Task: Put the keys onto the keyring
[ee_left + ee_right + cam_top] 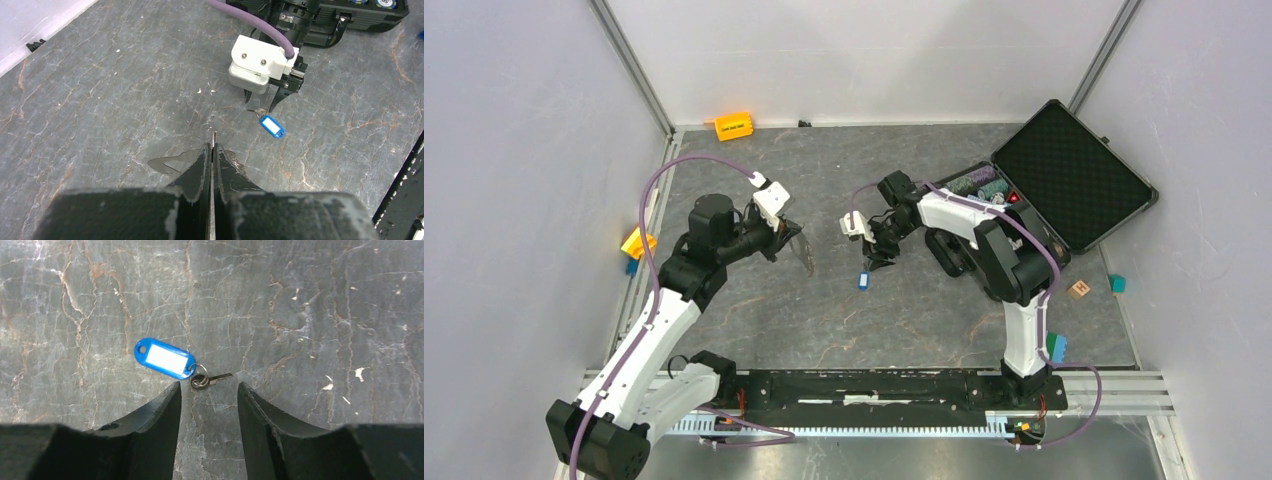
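The left pincer (212, 149) is pressed shut on a thin metal piece, apparently the keyring (235, 161), whose edge pokes out just past its tips. The right pincer (208, 387) hangs open over the small key (220, 377), which lies flat between its tips, with the blue tag (164, 358) ahead of one finger. The key looks light, stiff and slippery, so I would pinch its shank.

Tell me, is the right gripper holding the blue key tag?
No, the right gripper is open, and the blue key tag lies flat on the table just beyond its fingertips.
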